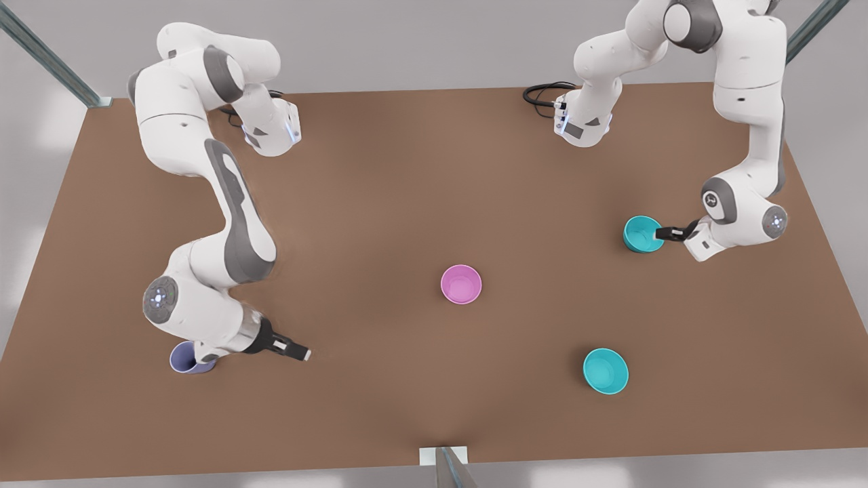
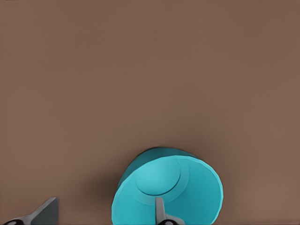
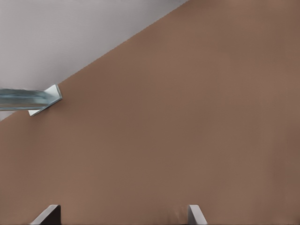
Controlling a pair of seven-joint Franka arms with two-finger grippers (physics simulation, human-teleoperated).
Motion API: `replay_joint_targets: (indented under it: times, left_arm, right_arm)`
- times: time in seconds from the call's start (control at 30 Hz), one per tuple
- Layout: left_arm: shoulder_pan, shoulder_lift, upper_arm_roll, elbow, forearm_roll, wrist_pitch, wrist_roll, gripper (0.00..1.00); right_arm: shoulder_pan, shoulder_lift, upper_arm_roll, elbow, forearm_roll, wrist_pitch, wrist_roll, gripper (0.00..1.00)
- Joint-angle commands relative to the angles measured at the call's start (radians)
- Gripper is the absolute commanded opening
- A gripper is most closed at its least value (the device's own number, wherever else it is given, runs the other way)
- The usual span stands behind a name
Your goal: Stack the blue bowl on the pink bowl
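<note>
Nearest, a loose teal bowl [image 1: 605,371] sits on the matte brown table [image 1: 407,203]. The right gripper [image 1: 298,352] waits at the front view's left, fingers spread, empty. The glossy pink bowl [image 1: 461,284] sits mid-table. Farther right, the left gripper [image 1: 661,234] straddles the blue bowl [image 1: 641,234]'s rim; the left wrist view shows one finger [image 2: 160,212] inside it.

We see a broad brown tabletop [image 1: 420,203] with a matte, even surface, lit softly from above so that shadows stay faint. Around it lies a pale grey floor [image 1: 407,47] with a few blurred lighter patches near the edges. Slanted metal struts [image 1: 47,57] meet the table's far corners on both sides, each ending in a small bracket, and another strut [image 1: 449,468] with a white bracket sits at the middle of the near edge. A black cable [image 1: 542,91] loops at the far edge.
</note>
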Motion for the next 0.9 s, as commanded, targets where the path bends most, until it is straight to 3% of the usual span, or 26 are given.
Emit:
replay_joint_targets:
  times: [0.0,0.07,0.1,0.13,0.2,0.23,0.4,0.53,0.57,0.67,0.7,0.77,0.87]
  left_arm:
    - [-0.008,0.010,0.000,-0.015,-0.024,0.072,0.426,1.00]
    - [-0.010,0.026,0.000,-0.018,-0.037,0.073,0.426,0.95]
    - [-0.010,0.026,-0.001,-0.018,-0.037,0.073,0.426,0.88]
    - [-0.010,0.026,-0.001,-0.019,-0.037,0.073,0.426,0.60]
    - [-0.007,0.039,0.000,-0.018,-0.084,0.072,0.424,0.31]
    - [-0.007,0.042,0.000,-0.018,-0.090,0.070,0.424,0.22]
    - [-0.007,0.027,-0.001,-0.012,-0.090,0.049,0.422,0.21]
    - [-0.018,-0.018,-0.003,0.045,-0.146,-0.094,0.375,0.21]
    - [-0.062,-0.047,-0.003,0.053,-0.149,-0.117,0.318,0.21]
    - [-0.411,-0.107,-0.003,0.086,-0.146,-0.123,-0.190,0.21]
    - [-0.556,-0.063,-0.003,0.163,-0.147,-0.123,-0.448,0.21]
    - [-0.676,0.089,-0.006,0.403,-0.149,-0.163,-0.771,0.21]
    - [-0.712,0.247,-0.066,0.660,-0.147,-0.253,-0.964,0.21]
  right_arm:
    - [-0.035,-0.052,-0.029,0.070,-0.230,-0.564,-0.411,1.00]
    - [0.026,-0.209,-0.124,0.050,-0.218,-0.624,-0.564,1.00]
    - [0.049,-0.363,-0.146,-0.051,-0.215,-0.630,-0.579,1.00]
    - [0.041,-0.489,-0.146,-0.160,-0.209,-0.621,-0.582,1.00]
    - [0.026,-0.552,-0.146,-0.271,-0.184,-0.576,-0.578,1.00]
    - [0.021,-0.533,-0.146,-0.262,-0.183,-0.579,-0.577,1.00]
    - [0.011,-0.447,-0.147,-0.232,-0.184,-0.547,-0.587,1.00]
    - [0.000,-0.448,-0.147,-0.212,-0.195,-0.525,-0.588,1.00]
    - [-0.002,-0.448,-0.147,-0.214,-0.195,-0.524,-0.588,1.00]
    - [-0.002,-0.451,-0.147,-0.222,-0.192,-0.525,-0.588,1.00]
    - [-0.002,-0.450,-0.147,-0.222,-0.192,-0.525,-0.588,1.00]
    - [0.000,-0.448,-0.147,-0.222,-0.194,-0.525,-0.588,1.00]
    - [0.000,-0.447,-0.147,-0.223,-0.194,-0.524,-0.588,1.00]
